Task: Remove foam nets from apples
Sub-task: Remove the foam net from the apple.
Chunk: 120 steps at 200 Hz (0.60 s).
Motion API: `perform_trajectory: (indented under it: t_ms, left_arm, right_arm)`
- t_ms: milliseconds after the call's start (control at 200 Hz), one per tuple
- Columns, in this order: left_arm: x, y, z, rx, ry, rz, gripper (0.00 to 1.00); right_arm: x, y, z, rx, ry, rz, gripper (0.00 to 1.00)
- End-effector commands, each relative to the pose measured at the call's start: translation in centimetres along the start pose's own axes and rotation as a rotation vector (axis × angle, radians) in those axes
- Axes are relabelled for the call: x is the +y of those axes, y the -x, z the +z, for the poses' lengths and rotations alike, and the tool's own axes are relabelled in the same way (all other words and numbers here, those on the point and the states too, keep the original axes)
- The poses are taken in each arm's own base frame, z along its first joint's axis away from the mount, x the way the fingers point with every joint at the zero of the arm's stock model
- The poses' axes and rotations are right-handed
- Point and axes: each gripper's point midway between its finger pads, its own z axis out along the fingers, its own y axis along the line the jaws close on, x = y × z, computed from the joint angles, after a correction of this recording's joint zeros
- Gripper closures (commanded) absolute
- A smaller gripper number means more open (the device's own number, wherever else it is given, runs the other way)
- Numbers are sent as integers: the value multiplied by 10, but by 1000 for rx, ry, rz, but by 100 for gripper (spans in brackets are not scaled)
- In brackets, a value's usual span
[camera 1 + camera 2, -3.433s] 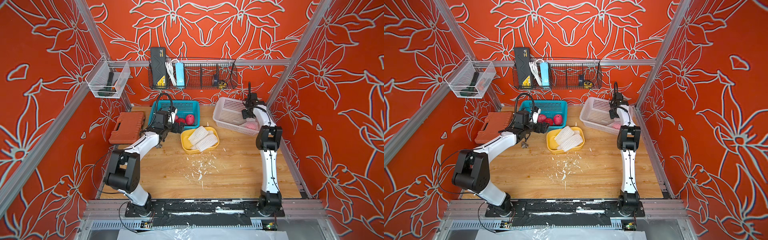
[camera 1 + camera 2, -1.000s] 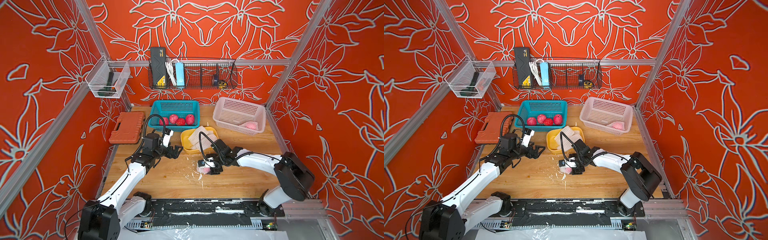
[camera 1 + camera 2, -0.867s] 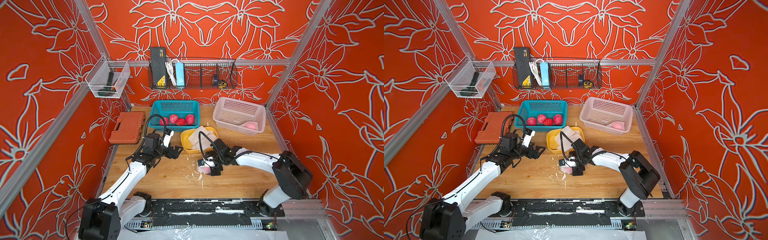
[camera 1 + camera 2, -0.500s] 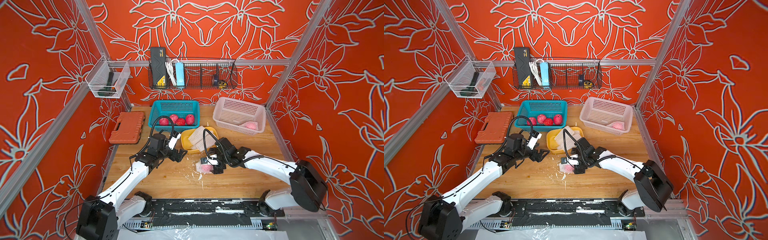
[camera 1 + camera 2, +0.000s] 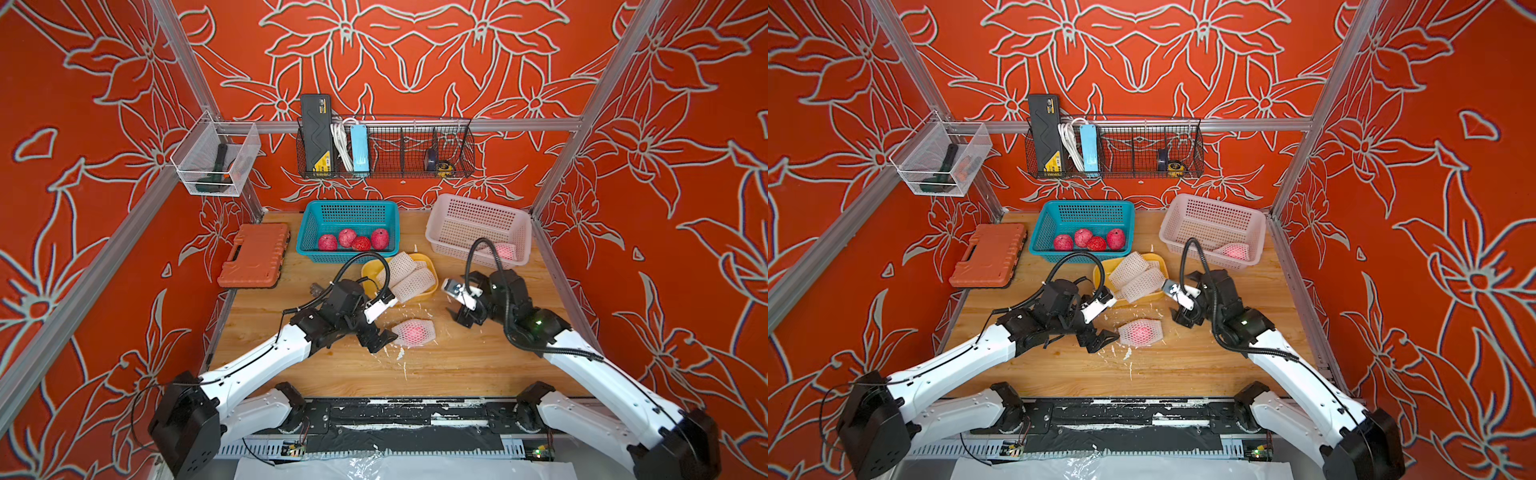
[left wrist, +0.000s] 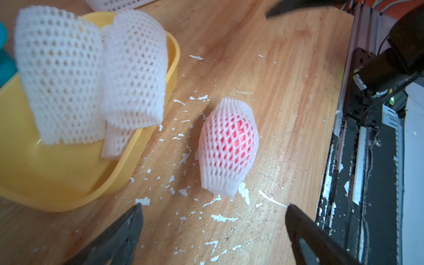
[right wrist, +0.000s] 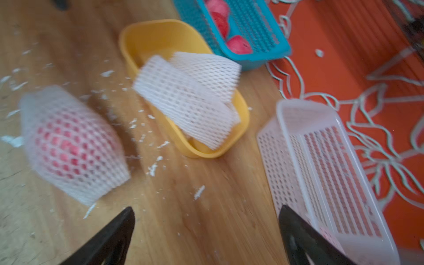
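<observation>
**Step in hand:** approach to the next wrapped fruit, with four bared and two not yet.

- **Nearest:** the left fingers point(image 6: 119, 238) stand spread and empty just beside one end of the netted apple point(image 5: 413, 332). It lies on its side on the desk point(image 5: 457, 365) among foam crumbs point(image 6: 220, 218).
- **Right arm:** the right fingers point(image 7: 107, 238), likewise spread and empty, hover apart from its other end.
- **Beyond:** the yellow tray point(image 6: 57, 197) holds shed foam nets point(image 5: 405, 274).
- **Farthest:** the blue basket point(image 5: 349, 216) holds four bare apples point(image 5: 347, 237). The pink basket point(image 5: 478, 224) holds the second netted apple point(image 5: 505, 251).

**Next move, as judged:** one pair closes on a loose mesh end alone. The other steadies the fruit so the sleeve slides off.
</observation>
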Motion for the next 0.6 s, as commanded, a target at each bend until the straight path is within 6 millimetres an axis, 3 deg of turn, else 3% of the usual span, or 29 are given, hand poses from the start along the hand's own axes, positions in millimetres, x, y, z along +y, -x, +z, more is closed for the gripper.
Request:
perform_trajectory:
  t_ms: [0, 345, 596]
  left_arm:
    - [-9, 2, 14, 96, -19, 82, 3]
    - [-36, 4, 87, 382, -68, 206, 3]
    - [-30, 6, 135, 479, -13, 247, 3]
  right_arm:
    - [-31, -14, -9, 43, -142, 172, 2]
    - [-84, -53, -15, 164, -331, 472, 2]
    - [-108, -66, -35, 179, -459, 529, 2]
